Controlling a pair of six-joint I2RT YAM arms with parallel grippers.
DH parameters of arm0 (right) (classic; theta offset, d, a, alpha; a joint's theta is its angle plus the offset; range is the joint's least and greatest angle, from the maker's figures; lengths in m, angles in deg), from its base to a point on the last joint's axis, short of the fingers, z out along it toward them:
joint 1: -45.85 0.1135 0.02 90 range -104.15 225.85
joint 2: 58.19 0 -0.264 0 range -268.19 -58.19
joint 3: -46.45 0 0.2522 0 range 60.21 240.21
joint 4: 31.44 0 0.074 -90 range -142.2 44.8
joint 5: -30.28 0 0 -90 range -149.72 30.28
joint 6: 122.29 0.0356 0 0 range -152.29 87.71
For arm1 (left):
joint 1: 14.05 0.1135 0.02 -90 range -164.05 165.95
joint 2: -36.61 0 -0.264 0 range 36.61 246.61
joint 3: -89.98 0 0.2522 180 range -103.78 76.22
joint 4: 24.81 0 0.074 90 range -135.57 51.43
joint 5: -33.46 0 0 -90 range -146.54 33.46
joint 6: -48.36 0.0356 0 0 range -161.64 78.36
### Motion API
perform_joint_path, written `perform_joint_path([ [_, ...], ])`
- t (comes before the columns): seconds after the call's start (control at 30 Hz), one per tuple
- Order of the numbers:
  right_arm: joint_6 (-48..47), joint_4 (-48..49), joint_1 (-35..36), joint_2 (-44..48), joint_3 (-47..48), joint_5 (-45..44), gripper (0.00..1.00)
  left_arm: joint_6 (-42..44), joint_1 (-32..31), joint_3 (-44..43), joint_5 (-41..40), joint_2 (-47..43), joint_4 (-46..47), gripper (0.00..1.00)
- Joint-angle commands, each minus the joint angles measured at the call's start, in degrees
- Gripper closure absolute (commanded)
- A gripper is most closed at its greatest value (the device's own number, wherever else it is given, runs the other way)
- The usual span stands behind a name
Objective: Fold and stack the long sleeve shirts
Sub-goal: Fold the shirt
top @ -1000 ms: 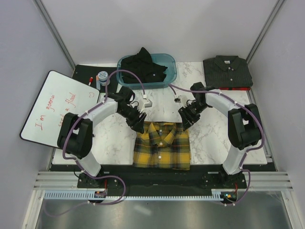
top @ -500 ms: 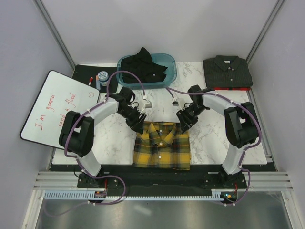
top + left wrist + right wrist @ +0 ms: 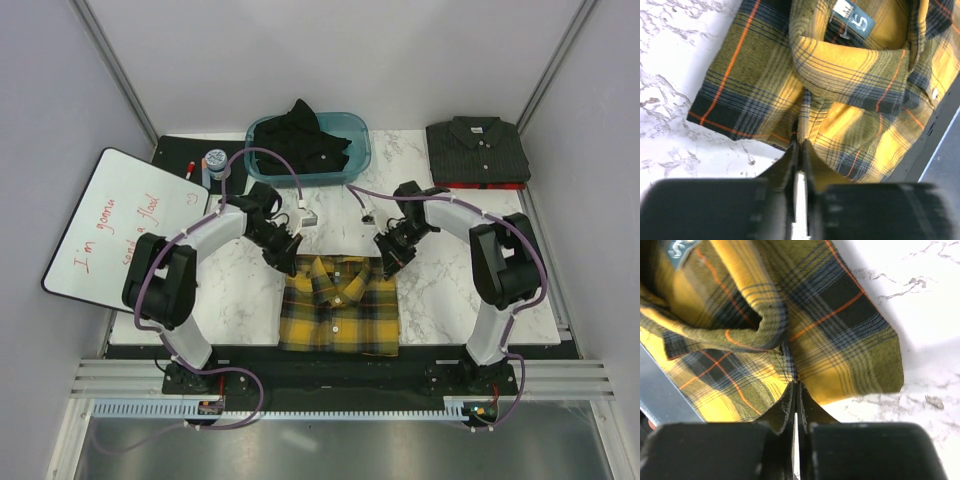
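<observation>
Two grippers are pinching the plaid shirt [image 3: 338,308] at once. The left gripper [image 3: 799,146] is squeezing narrow on a raised ridge of cloth right at its tips, on the shoulder beside the collar. The right gripper [image 3: 796,386] is doing the same on the opposite shoulder, with its jaws nearly together and fabric puckering between them. The rest of the folded shirt is lying flat on the table [image 3: 440,285], stretching away from both grippers toward the arm bases.

The charcoal shirt [image 3: 478,150] is sitting folded well beyond the right gripper and out to its side. The black shirt [image 3: 305,135] is slumping in a bin [image 3: 360,152] beyond the left gripper.

This cloth is looking light, soft and floppy. I'm guessing it will sag and unfold if only the top layer is caught. Taking every layer at both shoulders, level with each other, seems the safest hold.
</observation>
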Motion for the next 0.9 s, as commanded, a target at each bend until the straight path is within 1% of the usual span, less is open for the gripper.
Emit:
perform_joint_path([
  [0.0,-0.5,-1.6,0.0,5.4,1.9,0.4,1.0,2.0,0.8,-0.3,1.4,-4.5,-0.6,0.97],
  [0.03,-0.6,-2.0,0.0,5.7,2.2,0.1,1.0,2.3,1.0,-0.6,1.4,-4.8,-0.9,0.98],
  [0.17,-1.8,-1.6,-1.8,7.6,3.0,-1.9,1.0,2.6,2.1,-2.8,1.5,-6.3,-1.4,0.98],
  [0.27,-2.6,-1.3,-3.6,6.1,4.0,-3.1,1.0,3.2,2.3,-4.6,-0.2,-4.7,-0.7,0.98],
  [0.37,-2.2,0.4,-3.9,3.3,4.3,-3.9,1.0,2.9,2.8,-5.5,-1.9,-0.9,1.5,0.98],
  [0.47,-1.2,3.9,-3.8,0.6,4.3,-4.8,1.0,2.2,3.5,-5.9,-3.5,3.3,4.1,0.98],
  [0.63,0.6,11.1,-4.5,-3.7,3.6,-8.9,1.0,1.7,5.4,-5.1,-5.4,8.8,9.2,0.98],
  [0.7,1.6,13.7,-5.3,-4.4,3.5,-10.2,1.0,1.6,6.3,-5.0,-6.7,10.0,10.3,0.98],
  [0.77,1.8,14.2,-6.6,-4.8,3.5,-10.5,1.0,1.8,6.9,-5.3,-7.4,11.1,11.0,0.98],
  [0.87,2.4,14.9,-8.0,-3.2,3.6,-10.0,1.0,1.3,7.6,-5.5,-5.8,10.4,11.2,0.98],
])
